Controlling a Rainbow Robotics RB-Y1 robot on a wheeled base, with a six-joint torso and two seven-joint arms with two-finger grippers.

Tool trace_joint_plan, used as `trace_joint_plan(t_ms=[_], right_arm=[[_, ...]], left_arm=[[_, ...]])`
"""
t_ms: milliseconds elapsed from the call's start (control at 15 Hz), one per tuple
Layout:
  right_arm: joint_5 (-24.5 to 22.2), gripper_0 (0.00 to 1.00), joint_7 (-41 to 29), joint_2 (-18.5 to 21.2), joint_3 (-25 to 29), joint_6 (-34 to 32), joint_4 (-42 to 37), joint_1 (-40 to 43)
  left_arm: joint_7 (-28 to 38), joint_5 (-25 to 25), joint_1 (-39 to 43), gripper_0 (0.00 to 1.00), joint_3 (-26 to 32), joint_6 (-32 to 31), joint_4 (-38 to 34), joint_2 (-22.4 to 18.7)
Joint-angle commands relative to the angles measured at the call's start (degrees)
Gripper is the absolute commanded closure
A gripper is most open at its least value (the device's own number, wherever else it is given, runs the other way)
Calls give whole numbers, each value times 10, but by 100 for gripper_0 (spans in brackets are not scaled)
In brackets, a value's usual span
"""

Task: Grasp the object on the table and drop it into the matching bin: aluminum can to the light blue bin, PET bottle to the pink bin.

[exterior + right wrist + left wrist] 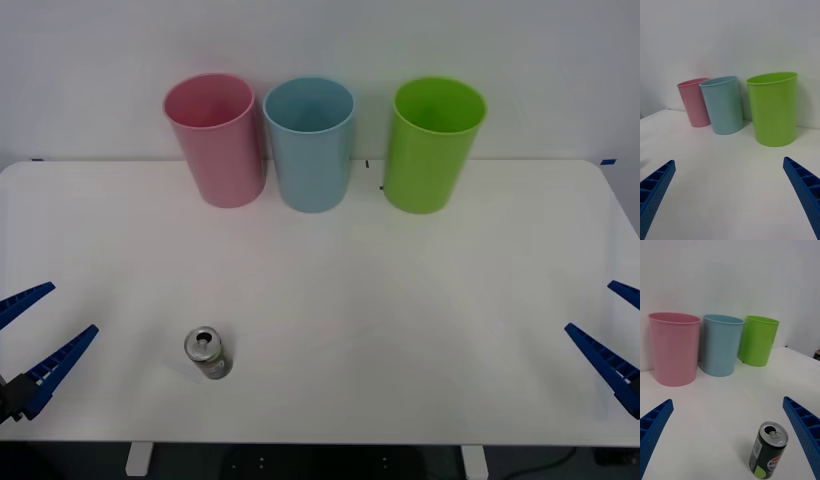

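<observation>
The aluminum can (208,352) stands upright on the white table (400,320), near the front edge and left of centre. It is small and silver-topped with a dark label (767,455). My left gripper (45,330) hovers open at the table's left edge, a short way left of the can, and the left wrist view has the can just ahead of the open left gripper (728,402). At the right edge, far from the can, my right gripper (612,325) is open and holds nothing. The pink bin (215,140) and the light blue bin (312,145) stand side by side at the back.
A lime green bin (432,145) stands to the right of the light blue one, with a small gap between them. A white wall rises right behind all three bins. Open tabletop lies between the can and the bins.
</observation>
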State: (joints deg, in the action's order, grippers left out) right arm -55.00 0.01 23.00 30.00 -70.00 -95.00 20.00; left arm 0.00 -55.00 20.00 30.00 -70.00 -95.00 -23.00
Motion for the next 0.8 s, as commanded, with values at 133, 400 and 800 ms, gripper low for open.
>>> trace_joint_plan(t_ms=[133,400,800], right_arm=[[0,0,0,0,0,0,0,0],[0,0,0,0,0,0,0,0],[0,0,0,0,0,0,0,0]], left_arm=[[-2,-6,-7,0,-4,0,0,-6],[-2,1,2,0,-1,-1,0,-21],[-19,-3,50,0,-1,-13,0,-33]])
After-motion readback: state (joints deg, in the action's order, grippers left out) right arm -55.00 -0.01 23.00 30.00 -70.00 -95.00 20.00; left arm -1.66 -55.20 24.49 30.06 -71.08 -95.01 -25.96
